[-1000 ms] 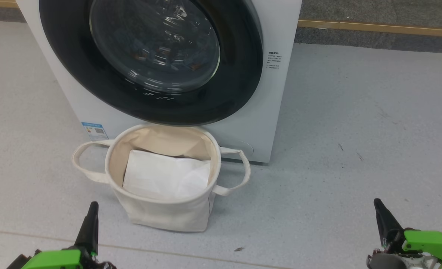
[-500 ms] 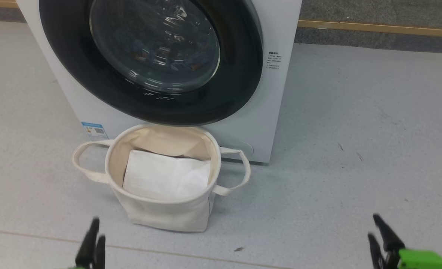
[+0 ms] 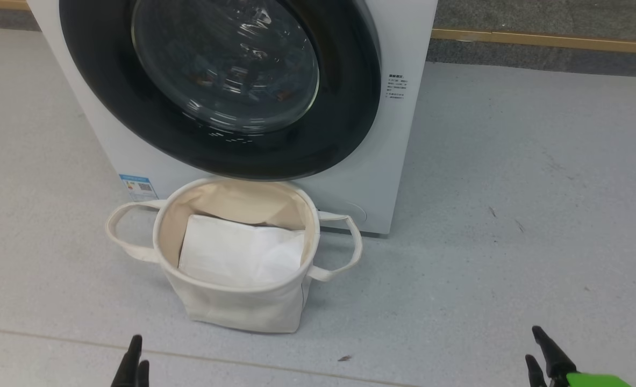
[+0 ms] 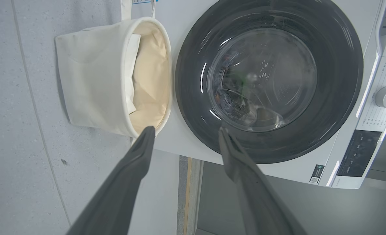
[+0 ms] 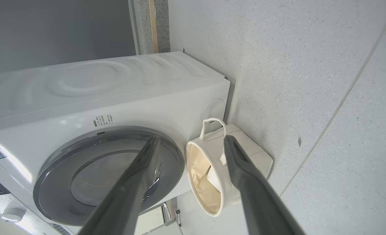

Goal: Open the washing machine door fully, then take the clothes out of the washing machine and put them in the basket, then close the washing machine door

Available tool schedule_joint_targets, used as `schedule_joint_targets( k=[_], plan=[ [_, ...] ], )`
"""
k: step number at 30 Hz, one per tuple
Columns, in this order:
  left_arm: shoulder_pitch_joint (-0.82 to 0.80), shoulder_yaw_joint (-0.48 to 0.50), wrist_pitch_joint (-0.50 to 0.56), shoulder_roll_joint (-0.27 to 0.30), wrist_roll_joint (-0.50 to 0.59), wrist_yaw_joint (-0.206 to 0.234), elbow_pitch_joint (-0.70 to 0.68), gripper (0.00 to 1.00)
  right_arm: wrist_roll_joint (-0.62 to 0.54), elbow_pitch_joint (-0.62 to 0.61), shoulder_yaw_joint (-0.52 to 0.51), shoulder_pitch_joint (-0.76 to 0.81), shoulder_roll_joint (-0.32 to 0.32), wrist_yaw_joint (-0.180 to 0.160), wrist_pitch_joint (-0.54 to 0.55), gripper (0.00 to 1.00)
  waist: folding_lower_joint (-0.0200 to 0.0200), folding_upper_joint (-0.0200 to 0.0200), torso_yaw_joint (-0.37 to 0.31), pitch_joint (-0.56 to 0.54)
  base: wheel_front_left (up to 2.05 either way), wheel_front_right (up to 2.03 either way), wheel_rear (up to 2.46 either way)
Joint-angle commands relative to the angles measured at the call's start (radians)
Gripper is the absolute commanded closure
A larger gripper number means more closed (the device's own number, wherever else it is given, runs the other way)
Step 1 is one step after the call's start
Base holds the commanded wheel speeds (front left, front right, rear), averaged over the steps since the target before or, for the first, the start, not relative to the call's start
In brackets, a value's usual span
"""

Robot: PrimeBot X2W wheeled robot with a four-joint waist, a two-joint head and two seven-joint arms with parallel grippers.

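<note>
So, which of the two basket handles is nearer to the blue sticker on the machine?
The loop handle on the robot's left, just below the blue sticker. The other handle lies beside the round flap.

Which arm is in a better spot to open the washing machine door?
Probably left: the left gripper sits in front of the washing machine door, while the right gripper is off past the washing machine. Both are open.

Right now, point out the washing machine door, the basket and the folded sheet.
washing machine door (image 3: 223, 64): head view, glass centre.
basket (image 3: 242, 309): head view, front wall.
folded white sheet (image 3: 237, 252): head view, its middle.
</note>
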Motion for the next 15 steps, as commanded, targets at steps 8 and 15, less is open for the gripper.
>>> schedule_joint_targets(
  k=[8, 15],
  plan=[
    [-0.072, -0.001, -0.029, 0.042, 0.073, 0.008, -0.056, 0.0, -0.056, -0.033, 0.02, -0.092, -0.004, 0.0, -0.035, 0.0, -0.0002, 0.0, 0.005, 0.002, 0.0, 0.0, 0.0],
    [-0.085, -0.035, -0.045, 0.08, 0.164, 0.021, -0.073, 0.0, -0.159, -0.043, 0.037, -0.119, -0.005, 0.0, -0.053, 0.0, -0.0002, 0.0, 0.008, 0.003, 0.0, 0.0, 0.0]
  ],
)
